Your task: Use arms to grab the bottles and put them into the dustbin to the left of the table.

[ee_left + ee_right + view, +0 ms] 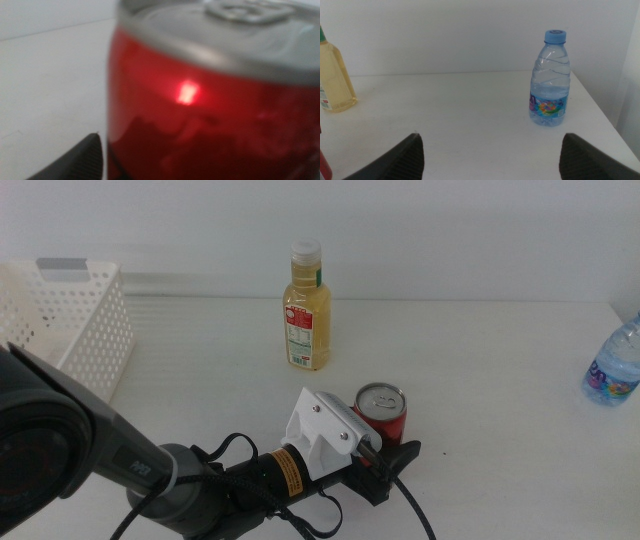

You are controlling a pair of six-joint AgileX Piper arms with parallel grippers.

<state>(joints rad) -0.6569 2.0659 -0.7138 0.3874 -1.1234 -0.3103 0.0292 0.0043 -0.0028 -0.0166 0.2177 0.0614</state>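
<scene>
The red soda can (381, 412) stands on the white table (480, 340) near the front middle. My left gripper (386, 445) reaches in from the lower left with its jaws open around the can, which fills the left wrist view (210, 110). The yellow-juice bottle (306, 310) stands upright behind the can. The blue-capped water bottle (612, 365) stands at the far right edge. In the right wrist view my right gripper (492, 160) is open and empty, short of the water bottle (549, 80). It is out of the middle view.
The white perforated dustbin (80, 320) stands at the back left of the table. The juice bottle (335, 80) shows at the edge of the right wrist view. The table's right edge runs just past the water bottle.
</scene>
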